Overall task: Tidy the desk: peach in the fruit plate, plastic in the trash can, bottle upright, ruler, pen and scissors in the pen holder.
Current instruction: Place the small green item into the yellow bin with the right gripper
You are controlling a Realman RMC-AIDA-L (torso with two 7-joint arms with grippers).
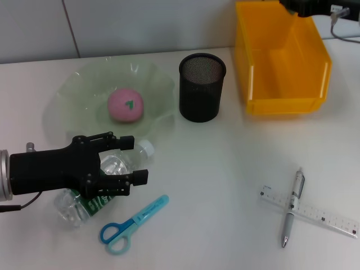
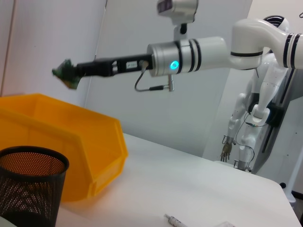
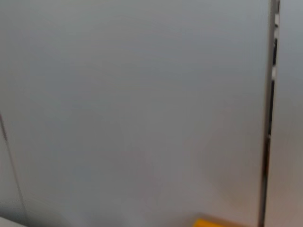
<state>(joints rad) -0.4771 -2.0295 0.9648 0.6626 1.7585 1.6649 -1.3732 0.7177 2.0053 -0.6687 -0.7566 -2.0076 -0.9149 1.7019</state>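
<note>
A clear bottle (image 1: 116, 165) with a white cap lies on its side at the front left. My left gripper (image 1: 134, 159) is open, held in the air above the bottle. The pink peach (image 1: 126, 105) sits in the pale green fruit plate (image 1: 73, 90). Blue scissors (image 1: 132, 222) lie in front of the bottle. The pen (image 1: 292, 208) lies across the ruler (image 1: 326, 216) at the front right. The black mesh pen holder (image 1: 202, 87) stands mid-table. My right gripper (image 2: 71, 73) hangs above the yellow trash can (image 1: 281, 62), shut on a crumpled green piece of plastic (image 2: 64, 72).
The trash can's inside shows nothing in it. White table lies bare between the pen holder and the pen. Another white robot (image 2: 265, 94) stands beyond the table's far side. The right wrist view shows a grey wall and a bit of the yellow trash can.
</note>
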